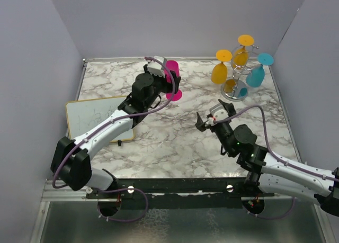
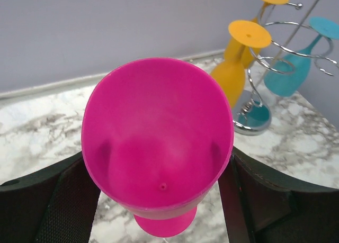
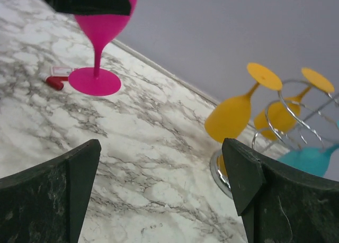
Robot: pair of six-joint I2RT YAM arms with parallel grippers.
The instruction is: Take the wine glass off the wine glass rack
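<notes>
Hidden or unclear: in the left wrist view the pink glass fills the frame, its bowl covers its stem, and only a sliver of the foot shows. In the right wrist view the top of its bowl is behind the left gripper. There the rack base is partly behind a finger, and the teal glass is cut off at the frame edge. A small red thing lies just beside the pink foot, too small to identify. The right arm runs out of the top view at the right edge.

Surface and room: white marble-pattern table with plain grey walls on three sides. A white board lies flat at the left edge.

Task thing and tool: the pink glass is off the rack and upright near the middle of the far edge. Its foot is clear of the table. The left gripper is clamped on its bowl, with a finger pressed on each side.

The rack stands in the far right corner, well apart from the pink glass. Two orange glasses and the teal glass hang upside down on it.

The right gripper has its jaws wide apart with nothing between them. It sits over the table in front of the rack and points toward the far edge.
</notes>
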